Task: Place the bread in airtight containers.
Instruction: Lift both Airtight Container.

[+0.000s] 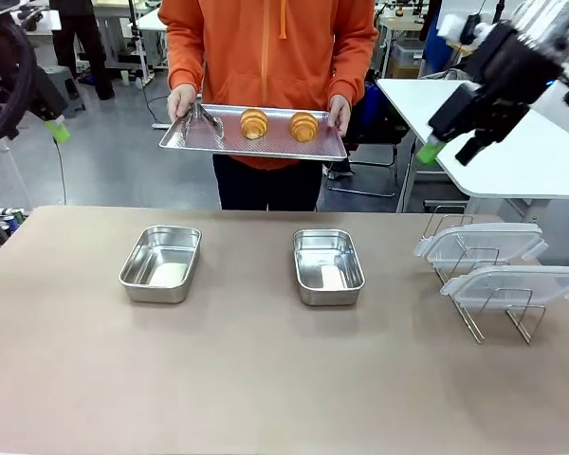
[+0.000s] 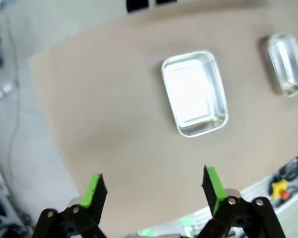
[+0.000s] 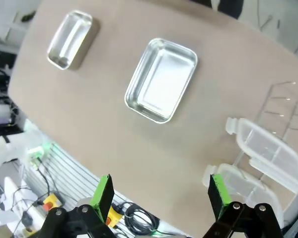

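The bread, two golden croissants (image 1: 254,123) (image 1: 303,126), lies on a flat metal tray (image 1: 218,140) that a person in an orange top holds at the far side of the table. Two shiny steel containers stand on the table with nothing in them, one at the left (image 1: 161,263) (image 2: 194,92) (image 3: 69,39) and one near the middle (image 1: 328,266) (image 2: 286,63) (image 3: 161,79). My left gripper (image 1: 57,131) (image 2: 154,187) hangs open high at the left, holding nothing. High at the right, my right gripper (image 1: 452,150) (image 3: 161,194) is also open with nothing in it.
Two clear plastic lids (image 1: 479,242) (image 1: 517,284) (image 3: 268,148) lean in a wire rack (image 1: 498,322) at the table's right side. Metal tongs (image 1: 201,121) lie on the tray's left end. A white table (image 1: 512,152) stands behind at the right.
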`<action>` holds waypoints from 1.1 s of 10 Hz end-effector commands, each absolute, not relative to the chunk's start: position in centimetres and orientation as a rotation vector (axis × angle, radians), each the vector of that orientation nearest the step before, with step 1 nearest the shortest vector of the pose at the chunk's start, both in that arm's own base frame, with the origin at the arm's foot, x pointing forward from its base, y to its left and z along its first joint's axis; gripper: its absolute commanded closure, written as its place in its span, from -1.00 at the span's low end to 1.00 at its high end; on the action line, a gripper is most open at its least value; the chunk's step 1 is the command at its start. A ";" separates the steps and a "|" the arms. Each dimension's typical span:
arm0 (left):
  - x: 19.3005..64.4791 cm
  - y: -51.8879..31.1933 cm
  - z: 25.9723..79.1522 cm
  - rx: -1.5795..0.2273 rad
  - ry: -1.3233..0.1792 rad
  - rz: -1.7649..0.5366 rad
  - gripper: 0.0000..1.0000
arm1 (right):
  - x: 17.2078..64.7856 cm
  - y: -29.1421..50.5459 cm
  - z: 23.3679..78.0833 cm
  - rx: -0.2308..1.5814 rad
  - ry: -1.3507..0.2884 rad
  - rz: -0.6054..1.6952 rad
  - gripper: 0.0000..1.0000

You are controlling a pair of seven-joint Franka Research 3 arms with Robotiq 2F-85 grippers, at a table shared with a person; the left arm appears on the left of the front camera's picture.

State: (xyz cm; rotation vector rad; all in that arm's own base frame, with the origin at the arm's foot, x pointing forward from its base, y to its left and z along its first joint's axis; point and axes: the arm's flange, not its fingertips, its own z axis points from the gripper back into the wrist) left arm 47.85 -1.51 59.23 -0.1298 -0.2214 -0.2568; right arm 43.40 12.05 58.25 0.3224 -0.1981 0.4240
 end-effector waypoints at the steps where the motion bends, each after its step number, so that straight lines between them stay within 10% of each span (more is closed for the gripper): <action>1: 47.3 -0.7 57.6 -0.148 -0.216 -0.165 -1.00 | 44.9 12.7 57.3 0.349 -0.235 0.412 -1.00; 11: 49.7 -8.4 50.5 -0.059 -0.141 -0.194 -1.00 | 46.7 22.9 50.1 0.134 -0.166 0.283 -1.00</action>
